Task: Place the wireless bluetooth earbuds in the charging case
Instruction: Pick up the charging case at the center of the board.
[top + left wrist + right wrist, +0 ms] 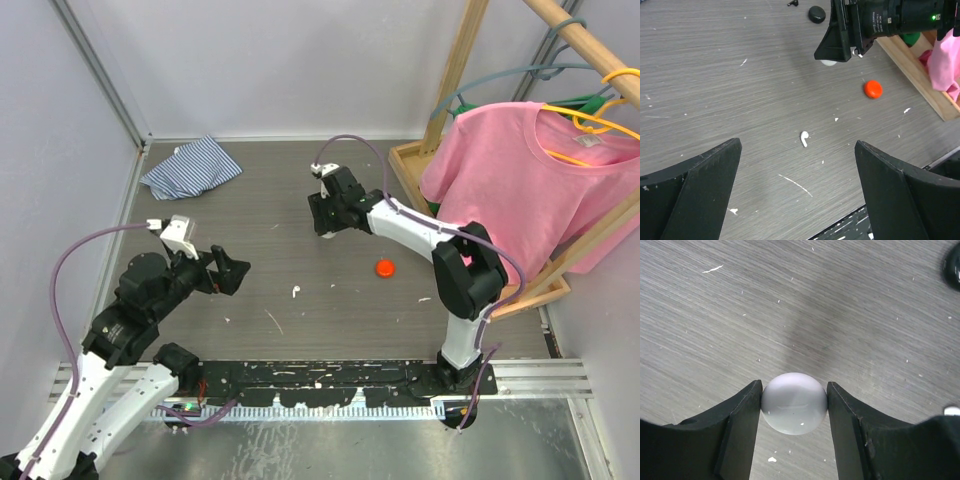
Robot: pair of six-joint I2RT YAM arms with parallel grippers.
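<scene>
The right gripper's fingers [740, 425] are closed partway on a white round case [794, 402], one pad on each side of it. Only the right wrist view shows this grip plainly. From above, the right gripper [325, 225] hides the case, and the left wrist view catches just a white sliver of it under the fingertips. The case is lifted off the table [270, 215].

The left gripper's fingers [700, 185] are spread wide and hold nothing.

Seen from above, the red round case [385, 267] lies on the table. The right gripper is beyond it and to its left. A white earbud [295, 292] lies alone to the left of the red case, slightly nearer the arm bases. The left gripper [238, 270] is farther left again.

The left wrist view adds a black round case [816, 14] and a black earbud [792, 3] beyond the red case, which the overhead view does not show. It also shows a green light [933, 17] on the right arm.
</scene>
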